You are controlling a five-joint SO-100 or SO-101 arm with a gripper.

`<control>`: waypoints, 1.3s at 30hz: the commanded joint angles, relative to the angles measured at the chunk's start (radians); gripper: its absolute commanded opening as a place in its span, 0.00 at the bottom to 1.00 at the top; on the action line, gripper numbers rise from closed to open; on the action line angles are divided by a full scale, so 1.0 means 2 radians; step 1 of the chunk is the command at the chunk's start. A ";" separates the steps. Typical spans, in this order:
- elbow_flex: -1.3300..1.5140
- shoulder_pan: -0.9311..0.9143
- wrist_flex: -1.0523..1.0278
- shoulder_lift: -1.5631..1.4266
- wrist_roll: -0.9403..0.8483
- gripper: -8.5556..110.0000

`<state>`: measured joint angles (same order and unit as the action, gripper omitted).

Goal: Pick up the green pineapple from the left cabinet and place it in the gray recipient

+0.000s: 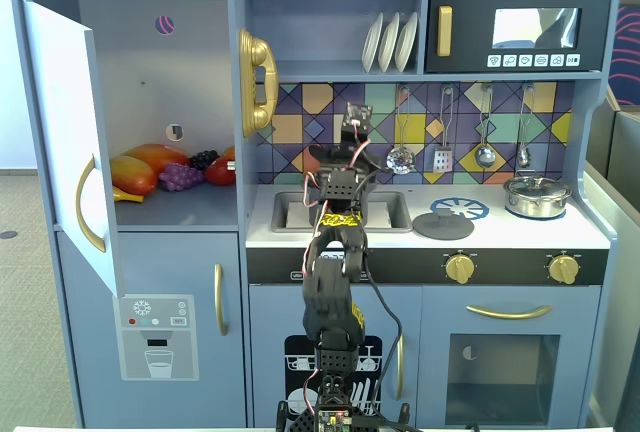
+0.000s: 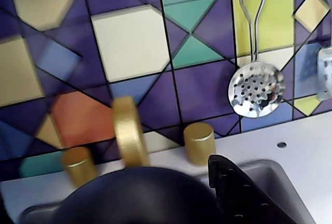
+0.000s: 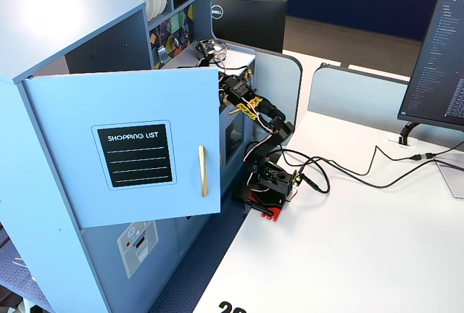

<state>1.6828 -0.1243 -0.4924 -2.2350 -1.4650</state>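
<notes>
The left cabinet (image 1: pixel 150 62) stands open, its door (image 1: pixel 58 122) swung out. On its shelf lie an orange-yellow mango (image 1: pixel 135 174), purple grapes (image 1: pixel 181 177) and other fruit. The green pineapple shows in no view. My gripper (image 1: pixel 338 174) hangs over the sink (image 1: pixel 290 214), facing the tiled back wall. In the wrist view one black ridged finger (image 2: pixel 244 193) shows at the bottom right. A blurred dark rounded shape (image 2: pixel 140 198) fills the bottom, over the sink. I cannot tell whether it is the gray recipient or whether the jaws are open.
A gold faucet (image 2: pixel 129 136) with two knobs stands behind the sink. A slotted spoon (image 2: pixel 257 89) and other utensils hang on the wall. A shiny silver lidded pot (image 1: pixel 537 195) sits on the right burner. The open door (image 3: pixel 130 153) juts out beside the arm.
</notes>
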 commanded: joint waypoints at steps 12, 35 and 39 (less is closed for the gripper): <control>0.308 0.028 -0.385 -0.414 -0.041 0.07; 0.660 0.055 -0.518 -0.472 -0.028 0.11; 0.660 0.047 -0.519 -0.472 -0.038 0.11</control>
<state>3.0020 -0.0107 -1.3591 -3.1861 -1.5401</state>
